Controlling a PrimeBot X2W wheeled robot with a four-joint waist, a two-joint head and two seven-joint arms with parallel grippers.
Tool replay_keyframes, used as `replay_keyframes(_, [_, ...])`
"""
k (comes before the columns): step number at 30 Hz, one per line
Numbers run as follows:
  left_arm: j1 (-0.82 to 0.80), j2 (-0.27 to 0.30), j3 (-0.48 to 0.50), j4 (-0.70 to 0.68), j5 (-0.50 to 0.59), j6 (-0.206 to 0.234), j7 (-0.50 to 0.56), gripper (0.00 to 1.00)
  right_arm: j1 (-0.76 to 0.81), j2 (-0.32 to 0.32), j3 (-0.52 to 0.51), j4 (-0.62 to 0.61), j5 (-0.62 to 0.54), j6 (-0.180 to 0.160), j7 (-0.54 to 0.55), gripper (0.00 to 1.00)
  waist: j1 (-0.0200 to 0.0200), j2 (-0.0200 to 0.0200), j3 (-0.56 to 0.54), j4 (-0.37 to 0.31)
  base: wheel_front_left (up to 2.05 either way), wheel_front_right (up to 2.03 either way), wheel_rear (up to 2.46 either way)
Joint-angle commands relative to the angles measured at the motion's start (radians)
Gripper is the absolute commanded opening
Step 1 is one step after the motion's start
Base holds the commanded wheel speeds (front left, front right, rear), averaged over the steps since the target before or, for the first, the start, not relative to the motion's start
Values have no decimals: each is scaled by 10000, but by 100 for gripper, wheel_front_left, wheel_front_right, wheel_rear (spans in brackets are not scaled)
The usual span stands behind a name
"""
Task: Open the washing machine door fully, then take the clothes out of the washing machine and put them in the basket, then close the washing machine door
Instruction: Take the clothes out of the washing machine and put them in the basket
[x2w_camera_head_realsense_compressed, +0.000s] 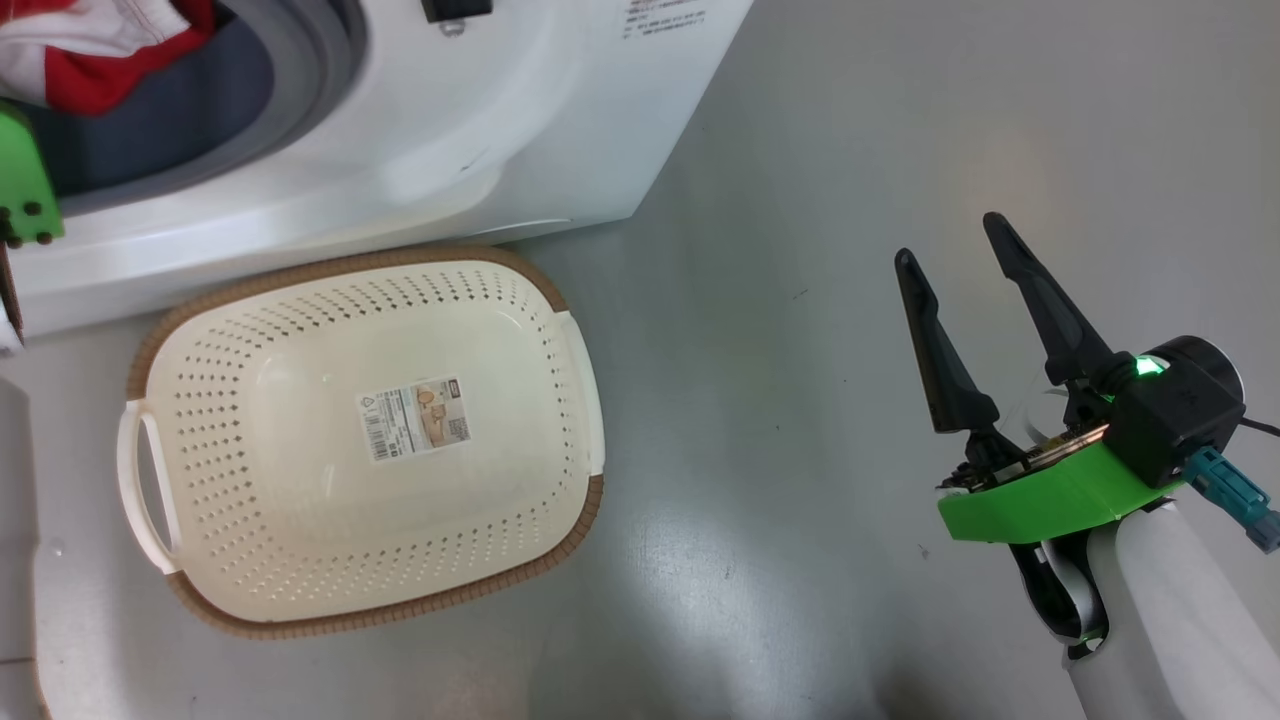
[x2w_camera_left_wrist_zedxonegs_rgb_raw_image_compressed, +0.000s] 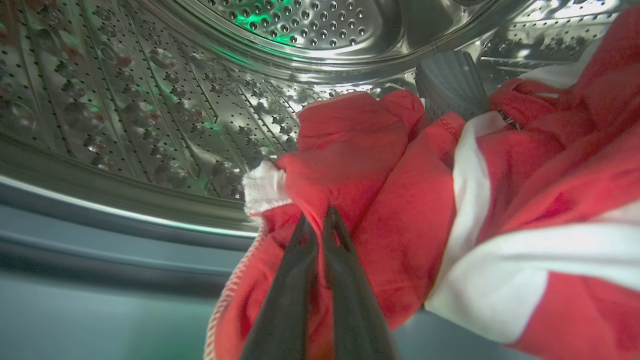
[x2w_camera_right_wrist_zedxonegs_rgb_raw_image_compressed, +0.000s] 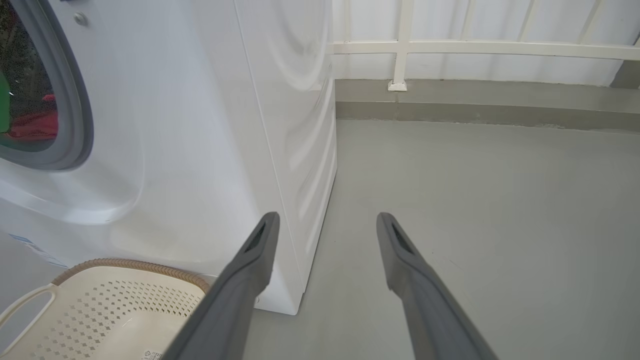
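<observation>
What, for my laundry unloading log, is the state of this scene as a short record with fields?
left gripper: shut on a fold of the clothes, inside the steel drum
clothes: red with white stripes, lying in the drum
right gripper: open, holding nothing, over the grey floor, to the right of the basket
basket: empty, on the floor in front of the washing machine
stage: no clothes moved to the basket yet

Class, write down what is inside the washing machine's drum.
Red-and-white clothes lie inside, pinched by the shut left pincer, with the perforated steel drum wall behind. Whatever sits beneath the clothes is covered.
</observation>
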Motion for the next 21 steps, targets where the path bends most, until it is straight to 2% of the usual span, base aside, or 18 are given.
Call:
replay_keyframes(1, [346,481,237,-389,-95,-27,-6,0,95,45,135,-196,99,63,-63,100,-1,0,-8,4,0,0,0])
replay_keyframes(9, [972,-63,769,-1395,-1226,-285,-689,0,133,-20,31,-140,64,63,-63,100,-1,0,-198,140,0,0,0])
replay_keyframes(13, [1508,-414,1071,-1890,-1882,-537,-1491,0,183,-38,2,-118,41,63,-63,100,-1,0,-450,223,0,0,0])
replay_keyframes(21, [2631,-842,1294,-2556,-2526,-1010,-3465,0,446,-94,-62,-79,-16,63,-63,100,-1,0,-1070,463,0,0,0])
